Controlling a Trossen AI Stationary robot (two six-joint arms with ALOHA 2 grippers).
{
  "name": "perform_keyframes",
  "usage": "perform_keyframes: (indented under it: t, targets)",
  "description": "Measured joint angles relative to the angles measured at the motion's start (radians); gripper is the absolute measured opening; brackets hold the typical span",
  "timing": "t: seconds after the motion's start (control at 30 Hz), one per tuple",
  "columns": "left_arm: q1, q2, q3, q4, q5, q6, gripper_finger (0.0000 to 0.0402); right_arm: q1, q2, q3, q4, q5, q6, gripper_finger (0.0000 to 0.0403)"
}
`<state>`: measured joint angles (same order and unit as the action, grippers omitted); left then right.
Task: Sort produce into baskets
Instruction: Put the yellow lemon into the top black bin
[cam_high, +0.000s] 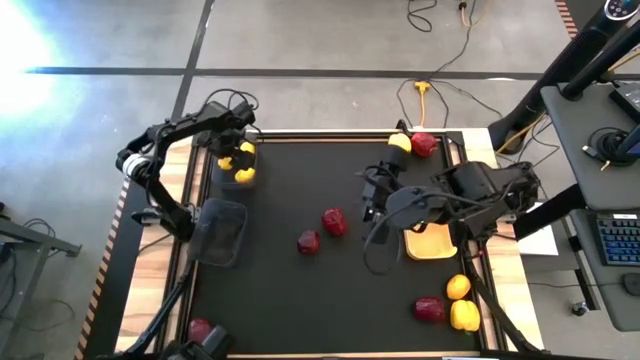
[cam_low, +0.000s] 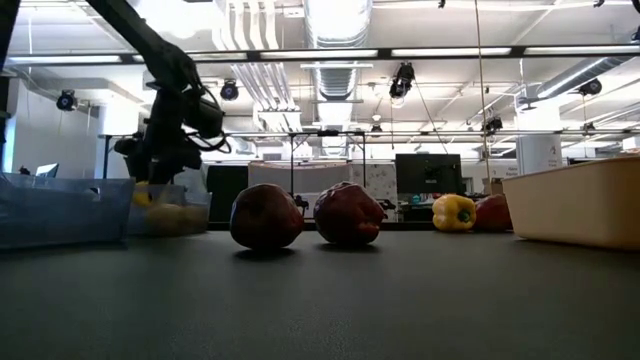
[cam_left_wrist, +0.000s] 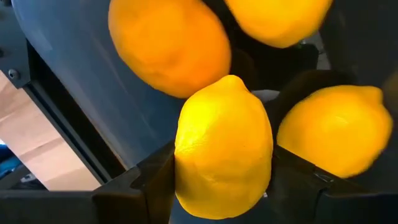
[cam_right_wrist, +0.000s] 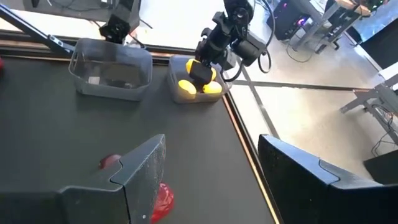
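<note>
Lemon (cam_left_wrist: 224, 149) between left gripper (cam_high: 240, 150) jaws over mesh basket (cam_high: 240, 172), right gripper (cam_right_wrist: 205, 180) jaws apart.

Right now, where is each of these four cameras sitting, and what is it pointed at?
High view: overhead, facing straight down on the table and both arms.
Low view: at tabletop height, facing two dark red pieces; the left arm shows.
Left wrist view: on the left arm, facing a lemon in the left tool.
Right wrist view: on the right arm, facing the table over its own fingers.
Shared: the right wrist and high views both show the lemon basket.
</note>
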<state>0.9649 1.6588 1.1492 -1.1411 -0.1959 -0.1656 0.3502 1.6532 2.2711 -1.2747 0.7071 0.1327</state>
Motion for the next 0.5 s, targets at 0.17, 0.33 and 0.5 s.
perform_keyframes:
  t: [0.17, 0.33, 0.5]
  targets:
    - [0.0, 0.01, 0.0, 0.003, -0.002, -0.001, 0.0194, 0.012, 0.019, -0.002, -0.034, -0.008, 0.075, 0.0249]
    - [0.0, 0.009, 0.0, -0.018, -0.003, -0.004, 0.0221, 0.049, 0.032, -0.003, -0.189, -0.011, 0.273, 0.0249]
    - [-0.003, 0.002, 0.0, -0.058, -0.001, -0.019, 0.0269, 0.102, 0.042, -0.024, -0.297, -0.01, 0.522, 0.0249]
